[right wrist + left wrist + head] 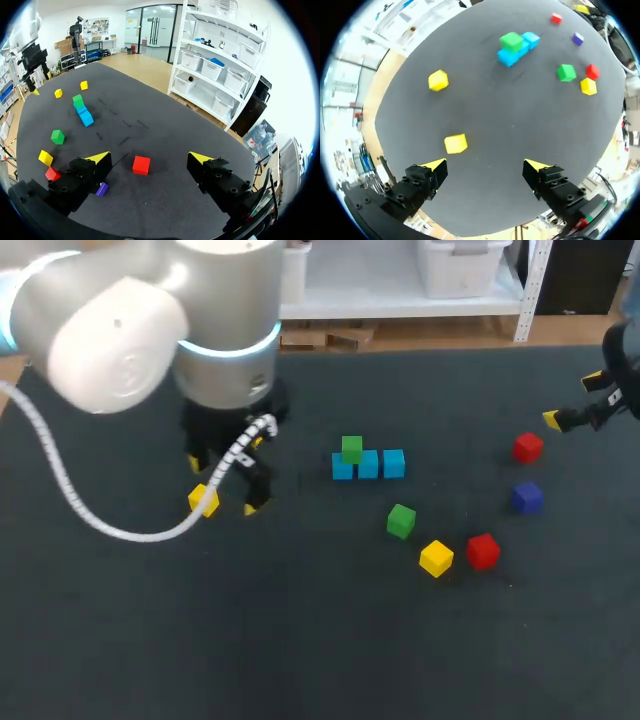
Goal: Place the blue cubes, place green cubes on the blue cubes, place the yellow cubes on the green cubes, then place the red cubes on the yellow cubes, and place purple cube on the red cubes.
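Closest of all is the left gripper, open wide and holding nothing. Just ahead of it, not yet between its fingers, a yellow cube sits on the worktop. Farther off, three blue cubes stand in a row, with one green cube on top, straddling the end one and the middle one. A second green cube lies loose near the row. The right gripper, open and empty too, hangs far from the yellow cube, so I think the left gripper should grab it.
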Available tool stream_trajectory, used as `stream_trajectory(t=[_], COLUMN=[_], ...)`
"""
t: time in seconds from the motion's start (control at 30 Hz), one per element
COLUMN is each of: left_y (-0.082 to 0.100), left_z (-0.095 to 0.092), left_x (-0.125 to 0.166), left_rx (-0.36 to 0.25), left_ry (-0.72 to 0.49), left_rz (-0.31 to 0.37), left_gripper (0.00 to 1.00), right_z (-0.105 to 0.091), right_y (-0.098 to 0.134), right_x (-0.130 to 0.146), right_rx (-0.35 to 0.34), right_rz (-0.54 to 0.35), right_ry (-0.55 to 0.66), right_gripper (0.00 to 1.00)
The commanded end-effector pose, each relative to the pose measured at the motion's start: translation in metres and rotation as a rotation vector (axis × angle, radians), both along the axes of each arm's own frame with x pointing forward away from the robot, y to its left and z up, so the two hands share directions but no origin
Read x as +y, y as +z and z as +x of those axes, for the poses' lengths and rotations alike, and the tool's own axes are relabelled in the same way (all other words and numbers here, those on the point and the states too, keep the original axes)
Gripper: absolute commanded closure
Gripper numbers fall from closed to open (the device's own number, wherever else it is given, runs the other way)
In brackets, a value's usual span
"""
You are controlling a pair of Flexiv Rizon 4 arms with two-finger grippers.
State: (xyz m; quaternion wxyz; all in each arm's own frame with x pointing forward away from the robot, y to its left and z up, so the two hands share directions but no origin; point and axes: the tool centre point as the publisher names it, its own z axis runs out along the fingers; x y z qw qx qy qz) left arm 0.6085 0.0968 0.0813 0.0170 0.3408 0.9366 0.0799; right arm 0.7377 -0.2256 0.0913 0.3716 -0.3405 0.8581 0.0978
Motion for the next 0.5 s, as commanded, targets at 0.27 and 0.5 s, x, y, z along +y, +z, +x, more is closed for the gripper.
stream_trajectory(t=[0.27,0.5], left_y=[0.01,0.016], left_z=[0.032,0.069], left_x=[0.033,0.041], left_rx=[-0.114,-0.123], left_ry=[0.005,0.003], left_rz=[-0.009,-0.01], left_gripper=[0.0,0.0], right_z=[0.0,0.0], right_y=[0.0,0.0], right_x=[0.001,0.001], right_rx=[-0.001,-0.001], right_rz=[-0.002,-0.002], right_ry=[-0.003,-0.003], right_gripper=[0.0,0.0])
